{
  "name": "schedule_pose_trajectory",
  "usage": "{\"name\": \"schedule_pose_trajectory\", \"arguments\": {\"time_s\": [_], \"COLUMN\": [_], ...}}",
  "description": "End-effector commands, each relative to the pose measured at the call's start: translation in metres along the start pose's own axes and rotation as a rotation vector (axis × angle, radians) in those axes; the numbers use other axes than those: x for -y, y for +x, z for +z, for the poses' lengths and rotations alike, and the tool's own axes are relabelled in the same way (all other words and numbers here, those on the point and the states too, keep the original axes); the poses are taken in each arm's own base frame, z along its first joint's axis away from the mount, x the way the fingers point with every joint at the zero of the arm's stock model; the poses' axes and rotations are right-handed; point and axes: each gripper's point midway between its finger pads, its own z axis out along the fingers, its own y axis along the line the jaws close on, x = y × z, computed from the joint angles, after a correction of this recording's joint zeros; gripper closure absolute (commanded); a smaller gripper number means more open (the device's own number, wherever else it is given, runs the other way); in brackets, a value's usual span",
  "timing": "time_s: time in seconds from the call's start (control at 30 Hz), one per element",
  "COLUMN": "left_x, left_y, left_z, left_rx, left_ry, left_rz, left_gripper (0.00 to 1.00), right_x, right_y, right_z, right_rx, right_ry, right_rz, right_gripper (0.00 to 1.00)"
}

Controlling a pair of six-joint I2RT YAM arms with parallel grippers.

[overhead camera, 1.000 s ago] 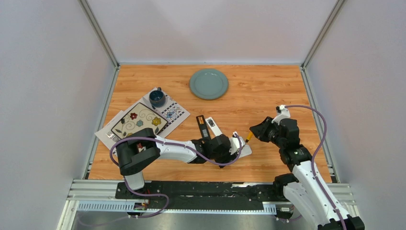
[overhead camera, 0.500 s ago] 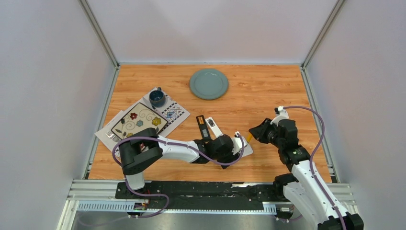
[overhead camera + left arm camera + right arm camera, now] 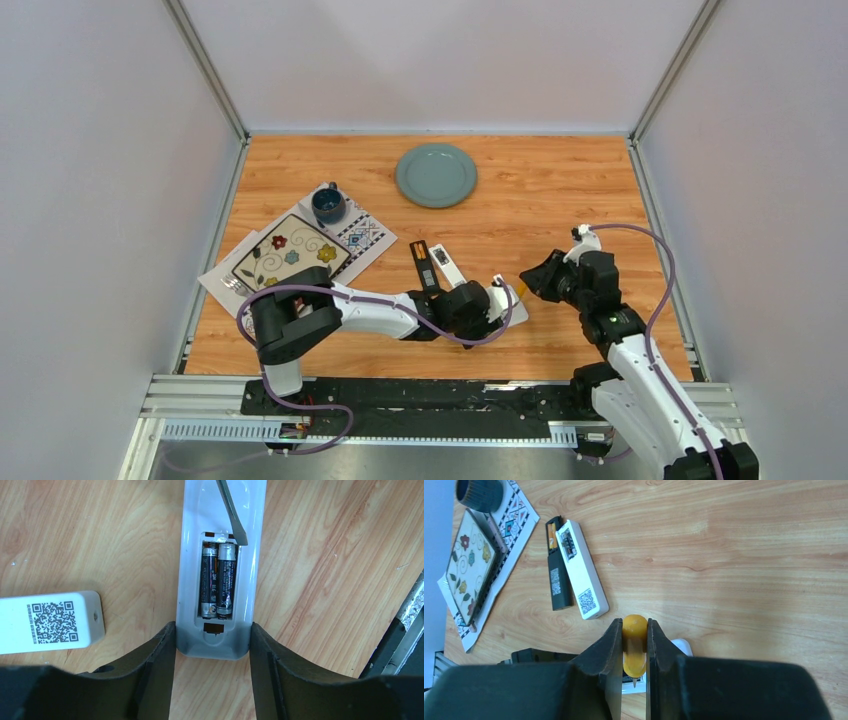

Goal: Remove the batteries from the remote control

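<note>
The left gripper (image 3: pixel 212 630) has narrowed its jaws onto the white plastic remote control (image 3: pixel 192 530), steadying it. Two dark cylindrical batteries (image 3: pixel 217 580) remain in its open bay as the right gripper's (image 3: pixel 634 625) tightly clamped yellow-handled screwdriver (image 3: pixel 634 655) closes in.

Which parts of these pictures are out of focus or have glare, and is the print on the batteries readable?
Left wrist view: the batteries in the remote are sharp, with sheen on the silvery end; their print too small to read; the fingers are dark and soft. Right wrist view: the screwdriver handle is clear, the fingers blurred. Top external view: even light, no hard shadows.
</note>
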Motion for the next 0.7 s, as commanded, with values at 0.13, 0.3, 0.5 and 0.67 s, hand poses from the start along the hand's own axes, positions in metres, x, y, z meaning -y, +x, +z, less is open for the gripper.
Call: {"name": "schedule_pose_trajectory", "arguments": {"time_s": [0.13, 0.3, 0.5, 0.67], "left_x": [0.0153, 0.0168, 0.0178, 0.0176], "left_y": [0.0707, 0.0709, 0.0723, 0.073], "left_z": [-0.0001, 0.0001, 0.0003, 0.0009], "left_rx": [-0.222, -0.223, -0.225, -0.226], "left_ry": [0.086, 0.093, 0.097, 0.095], "left_rz": [-0.02, -0.023, -0.03, -0.033], "left_gripper": [0.74, 0.83, 0.88, 0.92], "right_x": [0.001, 0.0012, 0.0006, -0.002], "right_y": [-0.0061, -0.0078, -0.0084, -0.0086], "right_z": [0.0091, 0.0114, 0.0138, 0.0126], "right_rx": [0.035, 0.041, 0.05, 0.058], "right_ry": [0.013, 0.023, 0.024, 0.015], "right_rz": [-0.011, -0.02, -0.023, -0.026], "right_gripper": [1.0, 1.0, 1.0, 1.0]}}
